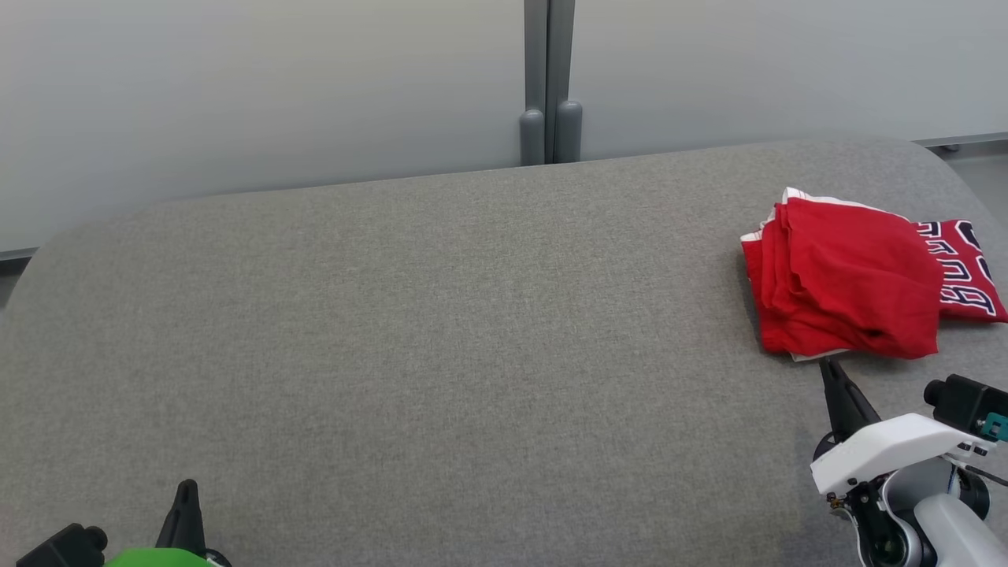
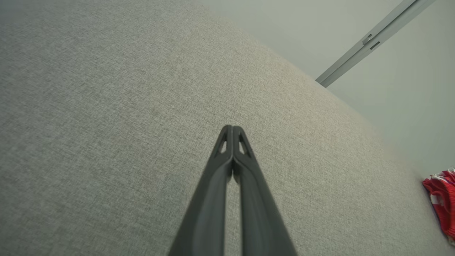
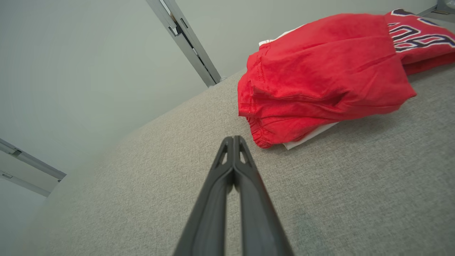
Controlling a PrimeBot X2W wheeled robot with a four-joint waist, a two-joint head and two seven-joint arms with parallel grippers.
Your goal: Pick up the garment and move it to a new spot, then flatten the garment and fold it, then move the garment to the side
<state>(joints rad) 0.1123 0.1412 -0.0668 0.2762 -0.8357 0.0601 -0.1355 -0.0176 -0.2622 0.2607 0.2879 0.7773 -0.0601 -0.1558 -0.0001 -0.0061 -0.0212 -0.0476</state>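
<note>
A folded red garment (image 1: 854, 279) with white trim and dark lettering lies at the far right of the grey table (image 1: 441, 331). My right gripper (image 1: 828, 367) is shut and empty, its tips just short of the garment's near edge. In the right wrist view the garment (image 3: 327, 74) sits up and to the right of the shut right gripper (image 3: 233, 138), a small gap apart. My left gripper (image 1: 187, 484) rests at the lower left, far from the garment. In the left wrist view the left gripper (image 2: 233, 127) is shut on nothing, and a sliver of the garment (image 2: 442, 202) shows at the right edge.
A grey wall with a vertical post (image 1: 549, 79) stands behind the table. The table's rounded right corner (image 1: 945, 161) lies just beyond the garment. Bare grey cloth surface stretches across the middle and left.
</note>
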